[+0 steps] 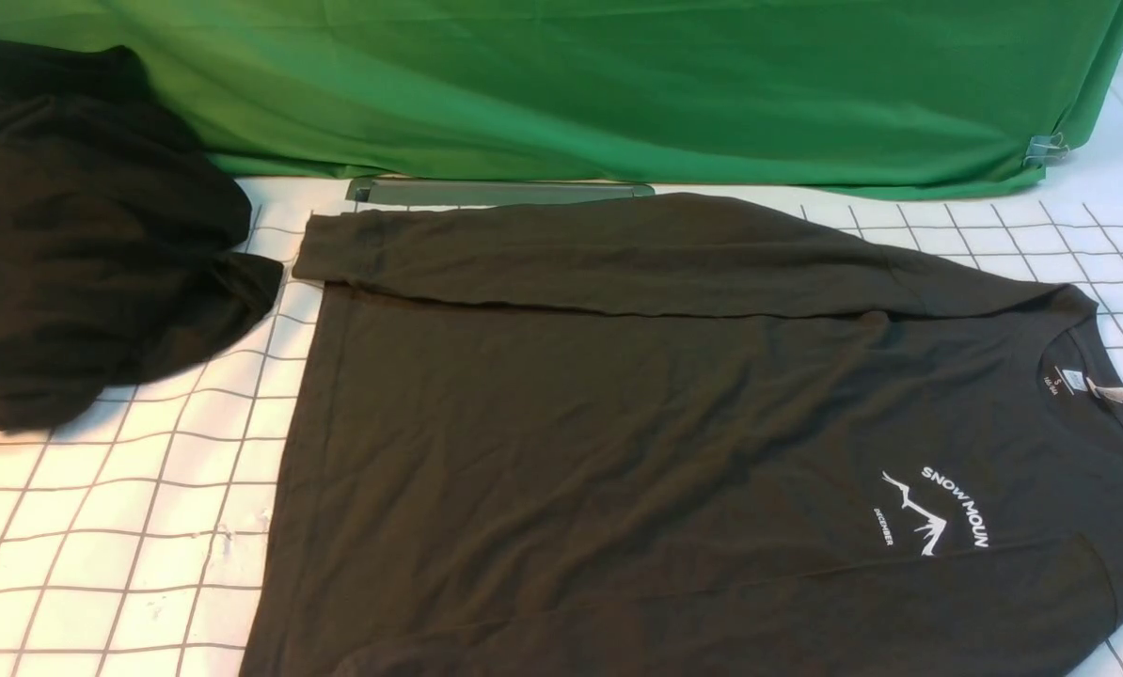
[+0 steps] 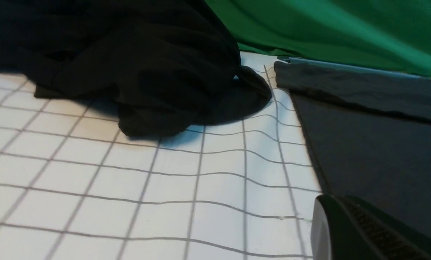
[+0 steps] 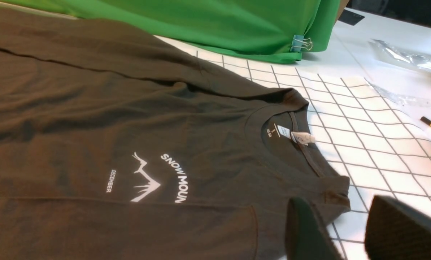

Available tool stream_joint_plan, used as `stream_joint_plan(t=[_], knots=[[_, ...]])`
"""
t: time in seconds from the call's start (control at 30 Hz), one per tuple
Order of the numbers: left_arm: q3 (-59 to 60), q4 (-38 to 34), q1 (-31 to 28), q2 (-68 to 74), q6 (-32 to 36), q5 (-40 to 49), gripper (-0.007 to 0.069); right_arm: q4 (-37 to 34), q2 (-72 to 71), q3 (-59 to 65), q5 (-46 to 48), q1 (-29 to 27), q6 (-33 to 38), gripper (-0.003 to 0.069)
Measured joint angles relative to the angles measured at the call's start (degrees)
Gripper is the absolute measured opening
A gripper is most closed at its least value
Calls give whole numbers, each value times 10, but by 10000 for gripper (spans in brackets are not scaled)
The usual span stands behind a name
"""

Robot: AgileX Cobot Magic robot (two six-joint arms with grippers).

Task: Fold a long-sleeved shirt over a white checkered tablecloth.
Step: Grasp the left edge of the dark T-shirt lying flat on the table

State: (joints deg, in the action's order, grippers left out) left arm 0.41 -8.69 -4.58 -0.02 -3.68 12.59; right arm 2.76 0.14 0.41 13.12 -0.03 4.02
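On the white checked tablecloth [image 1: 101, 508] the shirt [image 1: 618, 423] lies flat and face up, collar toward the robot's right and hem toward its left, covering most of the middle and right of the cloth. Its print [image 1: 938, 512] and neck label [image 1: 1074, 381] both show.

Findings on the fold:
- The far sleeve [image 1: 618, 254] is folded across the body along the far edge, cuff at the hem end, lying fairly straight.
- The near sleeve [image 3: 129, 231] appears folded in the same way along the near edge, its long upper edge just below the print. Part of it runs out of the front view, so its full lie cannot be confirmed.
- The body is not yet folded: it is laid out full length from collar to hem, with light wrinkles only.

Assessment: the sleeve stage is done or nearly so and the body folds are outstanding, so roughly the first half is complete.

Tools: the right gripper [image 3: 340, 216] hovers by the near shoulder beside the collar, jaws parted a moderate way with nothing between them. The left gripper [image 2: 345, 224] shows only one finger end, over bare tablecloth just beside the hem. It is closed and carries nothing.

Surroundings: a black heap [image 1: 82, 235] sits at far left, near the far cuff but not touching it. A green cloth [image 1: 618, 85] hangs along the back, pinned by a clip [image 1: 1046, 149], with a grey strip [image 1: 500, 191] at its foot
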Motion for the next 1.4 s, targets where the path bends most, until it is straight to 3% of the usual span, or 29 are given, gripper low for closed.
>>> stream_joint_plan(t=[0.07, 0.2, 0.23, 0.3, 0.37, 0.4, 0.57, 0.7, 0.8, 0.9, 0.97, 1.03, 1.07, 1.13, 1.2, 1.23, 1.33, 1.4], knots=[[0, -76, 0, 0, -27, -5, 3, 0, 0, 0, -1, 0, 0, 242], [0, -368, 0, 0, -122, -11, 3, -17, 0, 0, -13, 0, -22, 242], [0, -375, 0, 0, -124, -11, 3, -21, 0, 0, -16, 0, -27, 242], [0, -420, 0, 0, -132, -15, 3, -83, 0, 0, -27, 0, -107, 242], [0, -435, 0, 0, -135, -19, 3, -152, 0, 0, -34, 0, -210, 242], [0, -443, 0, 0, -139, -20, 3, -193, 0, 0, -37, 0, -303, 242], [0, -452, 0, 0, -140, -11, 3, -223, 0, 0, -55, 0, -407, 242], [-2, -462, 0, 0, -139, 17, 3, -228, 0, 0, -74, 2, -419, 228], [-41, -455, 0, -1, -111, 58, 3, -228, 0, -17, -77, 16, -393, 167], [-161, -376, 0, 25, -93, 114, 3, -228, 8, -119, -86, 41, -257, 38], [-213, -328, 0, 54, -93, 150, 3, -227, 23, -161, -85, 48, -207, 20], [-293, -248, 0, 138, -92, 231, 3, -227, 73, -249, -46, 55, -112, 8], [-305, -234, 0, 146, -90, 239, 3, -228, 78, -257, -40, 56, -104, 8], [-368, -162, 0, 255, -55, 328, 3, -224, 155, -354, 87, 56, -23, 7], [-395, -141, 0, 314, -27, 363, 3, -218, 206, -387, 154, 56, 2, 7], [-410, -137, 0, 382, 5, 398, 3, -207, 250, -419, 245, 56, 18, 9], [-418, -152, 0, 474, 47, 443, 3, -197, 312, -441, 357, 56, 30, 14], [-410, -196, 0, 588, 125, 500, 6, -192, 378, -441, 433, 56, 55, 19]])
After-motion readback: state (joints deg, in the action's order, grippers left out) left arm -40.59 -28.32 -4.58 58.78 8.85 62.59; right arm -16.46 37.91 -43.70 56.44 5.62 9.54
